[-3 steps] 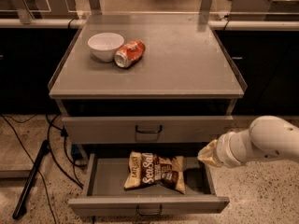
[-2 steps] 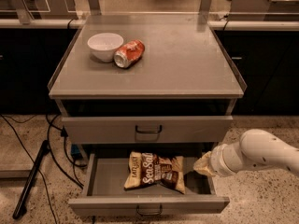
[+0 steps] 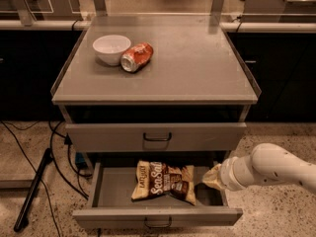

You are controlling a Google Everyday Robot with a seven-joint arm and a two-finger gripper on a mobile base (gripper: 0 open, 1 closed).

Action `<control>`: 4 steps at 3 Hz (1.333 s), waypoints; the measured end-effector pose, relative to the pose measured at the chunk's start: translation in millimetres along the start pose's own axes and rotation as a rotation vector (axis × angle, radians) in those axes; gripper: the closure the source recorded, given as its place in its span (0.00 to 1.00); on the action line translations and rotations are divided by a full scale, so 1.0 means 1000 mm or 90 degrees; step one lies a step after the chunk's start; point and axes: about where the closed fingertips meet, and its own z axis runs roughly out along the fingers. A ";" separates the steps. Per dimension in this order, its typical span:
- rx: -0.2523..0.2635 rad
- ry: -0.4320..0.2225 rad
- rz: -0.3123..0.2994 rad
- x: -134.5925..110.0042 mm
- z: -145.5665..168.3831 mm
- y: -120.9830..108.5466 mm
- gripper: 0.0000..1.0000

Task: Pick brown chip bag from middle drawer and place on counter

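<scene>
The brown chip bag (image 3: 164, 181) lies flat in the open middle drawer (image 3: 158, 216), dark brown in the middle with cream-yellow ends and white "Sea Salt" script. My gripper (image 3: 211, 177) comes in from the right on a white arm (image 3: 269, 168) and sits at the drawer's right side, just right of the bag's right end and close to it. The grey counter (image 3: 197, 63) above holds no bag.
A white bowl (image 3: 111, 49) and a crushed orange-red soda can (image 3: 137, 57) sit on the counter's back left. The drawer above (image 3: 156, 136) is shut. Black cables and a dark pole (image 3: 32, 191) lie on the floor at left.
My arm has moved down and to the left, bringing the gripper lower into the drawer's right side and nearer the bag. The bag has not moved.
</scene>
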 end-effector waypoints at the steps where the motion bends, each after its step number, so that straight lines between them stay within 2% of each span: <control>1: -0.004 -0.024 -0.009 0.004 0.030 0.005 1.00; 2: -0.019 -0.040 -0.030 -0.002 0.057 0.012 0.83; 4: -0.034 -0.063 -0.065 -0.016 0.088 0.018 0.36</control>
